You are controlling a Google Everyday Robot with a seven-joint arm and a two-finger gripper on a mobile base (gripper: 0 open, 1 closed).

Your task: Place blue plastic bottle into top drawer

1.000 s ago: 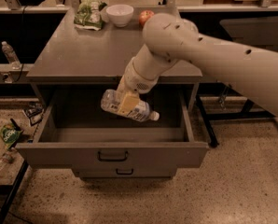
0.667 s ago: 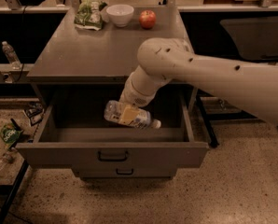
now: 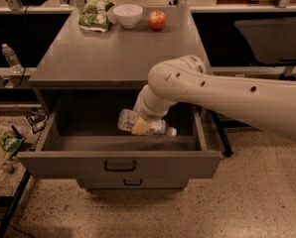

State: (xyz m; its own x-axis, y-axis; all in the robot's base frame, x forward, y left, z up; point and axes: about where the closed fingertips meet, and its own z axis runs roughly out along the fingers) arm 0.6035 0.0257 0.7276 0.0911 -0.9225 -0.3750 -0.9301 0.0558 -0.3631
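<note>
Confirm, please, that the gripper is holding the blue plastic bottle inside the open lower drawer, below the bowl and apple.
Not quite: the camera view shows the gripper holding the blue plastic bottle inside the open top drawer; the lower drawer is shut. The rest stands.

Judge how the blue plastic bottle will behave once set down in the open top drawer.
Likely to roll: the blue plastic bottle is round and lies sideways in the gripper, over the top drawer floor. Probably light and slightly squashy, being thin clear plastic; contents cannot be told.
</note>
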